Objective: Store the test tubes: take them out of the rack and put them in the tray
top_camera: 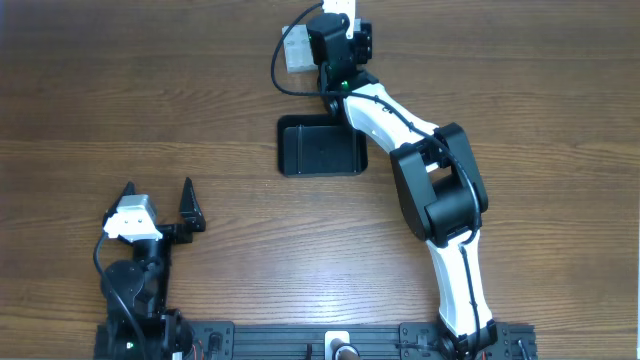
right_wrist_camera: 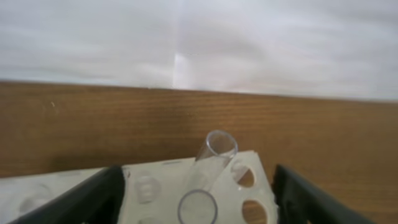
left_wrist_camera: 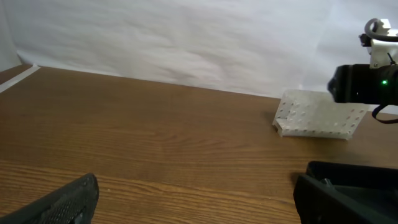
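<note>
A white perforated rack stands at the far edge of the table, also seen in the left wrist view. My right gripper hangs over it. In the right wrist view it is open, its black fingers spread to either side of two clear test tubes. One tube leans tilted in the rack; the other shows its round mouth just below. The black tray lies in front of the rack. My left gripper is open near the front left, holding nothing.
A white wall backs the far table edge. Bare wood stretches between the left gripper and the tray. The right arm slants across the right half of the table.
</note>
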Robot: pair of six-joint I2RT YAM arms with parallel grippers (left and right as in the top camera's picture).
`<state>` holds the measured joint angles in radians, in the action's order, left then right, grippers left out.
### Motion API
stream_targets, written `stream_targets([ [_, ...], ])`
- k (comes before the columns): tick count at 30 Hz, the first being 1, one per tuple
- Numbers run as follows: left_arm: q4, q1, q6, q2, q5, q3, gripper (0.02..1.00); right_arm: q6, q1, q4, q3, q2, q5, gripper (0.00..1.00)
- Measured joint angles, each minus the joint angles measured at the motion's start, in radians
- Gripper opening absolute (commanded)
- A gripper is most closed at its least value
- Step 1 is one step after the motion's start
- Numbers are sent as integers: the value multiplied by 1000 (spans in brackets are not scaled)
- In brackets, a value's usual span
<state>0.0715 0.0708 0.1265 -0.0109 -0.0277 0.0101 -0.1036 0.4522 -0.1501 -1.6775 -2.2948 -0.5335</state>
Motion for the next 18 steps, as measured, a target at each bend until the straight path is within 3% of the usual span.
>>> stream_targets([
  [4, 0, 0, 0, 0, 0, 0, 998, 1, 0, 3, 0, 0, -5, 327],
  [8, 0, 0, 0, 0, 0, 0, 998, 2, 0, 13, 0, 0, -5, 191],
  [13, 0, 0, 0, 0, 0, 0, 998, 5, 0, 14, -2, 0, -6, 77],
  [18, 0, 0, 0, 0, 0, 0, 998, 2, 3, 14, -2, 0, -19, 51],
])
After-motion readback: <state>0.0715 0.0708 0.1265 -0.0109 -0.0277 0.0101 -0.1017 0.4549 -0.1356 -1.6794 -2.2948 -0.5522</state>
